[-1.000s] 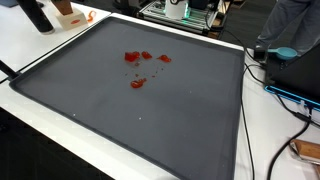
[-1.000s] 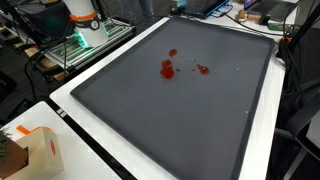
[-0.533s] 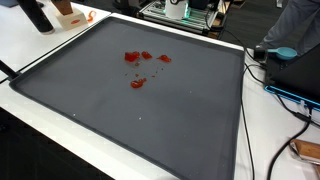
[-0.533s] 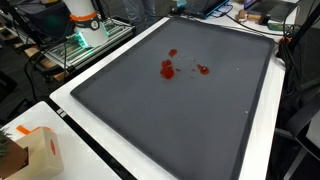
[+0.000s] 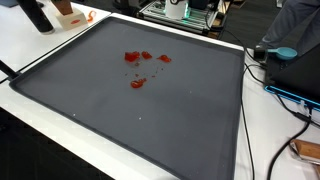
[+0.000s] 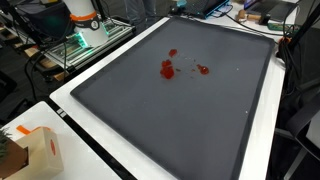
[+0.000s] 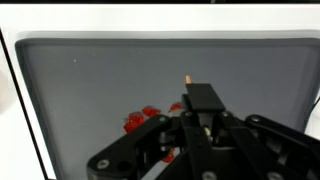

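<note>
Red bits [image 5: 131, 57] on grey mat [image 5: 150, 125]

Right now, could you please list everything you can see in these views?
mat: one, dark grey, covering most of the white table.
red pieces: small cluster, red, on the mat.
stick: one, tan with orange tip, just past the fingertips; held or not, unclear.
cardboard box: one, tan and white, on the table beside the mat.
robot base: one, white with orange ring, beyond the mat's edge.
gripper: one, black, above the mat near the red pieces, jaws apparently shut.
</note>
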